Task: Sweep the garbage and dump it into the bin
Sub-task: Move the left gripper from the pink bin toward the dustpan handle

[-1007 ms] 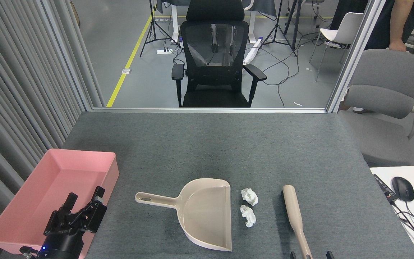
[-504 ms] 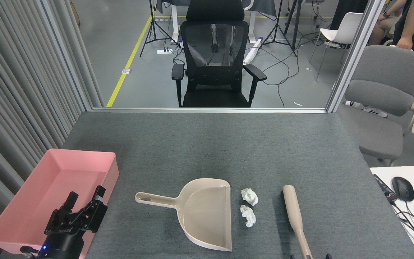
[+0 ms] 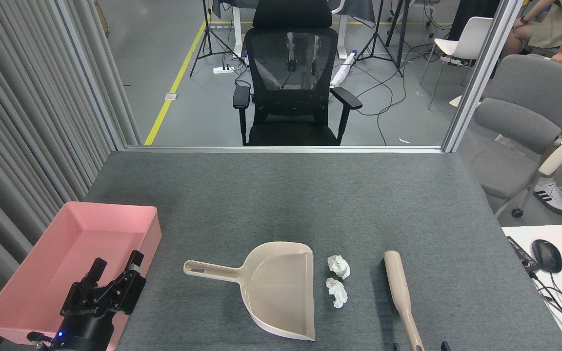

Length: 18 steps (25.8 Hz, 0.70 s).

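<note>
Nothing on counter (image 3: 310, 195) moved; left hand (image 3: 115, 273) still hovers, fingers apart, over bin (image 3: 42, 263) (right hand's state: cannot tell). Garbage (image 3: 337, 280) unswept beside dustpan (image 3: 276, 287).

Two small crumpled white tissue-paper wads (image 3: 338, 280) lie close together on the grey felt surface (image 3: 310, 204), one just behind the other. A shallow rectangular pink plastic tray (image 3: 73, 229) sits upright at the surface's left edge, well apart from them.
</note>
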### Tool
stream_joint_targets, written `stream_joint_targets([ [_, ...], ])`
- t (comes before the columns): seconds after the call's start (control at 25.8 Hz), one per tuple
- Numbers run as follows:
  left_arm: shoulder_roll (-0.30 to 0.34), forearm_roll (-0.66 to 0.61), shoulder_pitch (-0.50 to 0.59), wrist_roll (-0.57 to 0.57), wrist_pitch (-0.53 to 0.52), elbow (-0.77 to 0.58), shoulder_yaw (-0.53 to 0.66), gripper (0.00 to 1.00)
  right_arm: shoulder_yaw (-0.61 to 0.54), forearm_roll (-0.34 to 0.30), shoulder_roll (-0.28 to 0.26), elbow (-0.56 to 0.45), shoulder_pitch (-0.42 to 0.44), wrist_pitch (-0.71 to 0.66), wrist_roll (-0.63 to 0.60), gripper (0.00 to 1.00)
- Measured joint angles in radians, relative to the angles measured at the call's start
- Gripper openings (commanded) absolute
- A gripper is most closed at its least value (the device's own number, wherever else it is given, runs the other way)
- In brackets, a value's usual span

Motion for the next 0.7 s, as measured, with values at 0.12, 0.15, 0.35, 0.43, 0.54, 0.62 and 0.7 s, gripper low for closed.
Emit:
stream_joint_targets([
  [0.12, 0.0, 0.004, -0.001, 0.0, 0.0, 0.0, 0.001, 1.0, 0.0, 0.0, -0.001, 0.01, -0.013, 0.0, 0.004, 0.98],
  [0.15, -0.002, 0.01, -0.001, 0.0, 0.0, 0.0, 0.001, 1.0, 0.0, 0.0, -0.001, 0.015, -0.019, 0.0, 0.004, 0.98],
  [0.35, -0.023, 0.139, 0.013, -0.029, 0.009, 0.0, -0.021, 1.0, 0.001, 0.0, -0.001, 0.03, -0.034, 0.0, 0.006, 0.97],
  [0.43, -0.036, 0.211, 0.02, -0.059, 0.015, 0.0, -0.03, 1.0, 0.001, 0.0, -0.001, 0.033, -0.035, 0.0, 0.006, 0.97],
  [0.54, -0.054, 0.322, 0.029, -0.087, 0.05, 0.003, -0.046, 1.0, 0.001, -0.001, -0.001, 0.036, -0.037, -0.001, 0.006, 0.97],
  [0.62, -0.06, 0.413, 0.032, -0.094, 0.099, 0.004, -0.065, 1.0, 0.001, -0.001, -0.002, 0.038, -0.038, -0.001, 0.006, 0.97],
  [0.7, -0.062, 0.474, 0.034, -0.095, 0.135, 0.006, -0.083, 1.0, 0.001, -0.001, -0.002, 0.038, -0.038, -0.001, 0.006, 0.97],
])
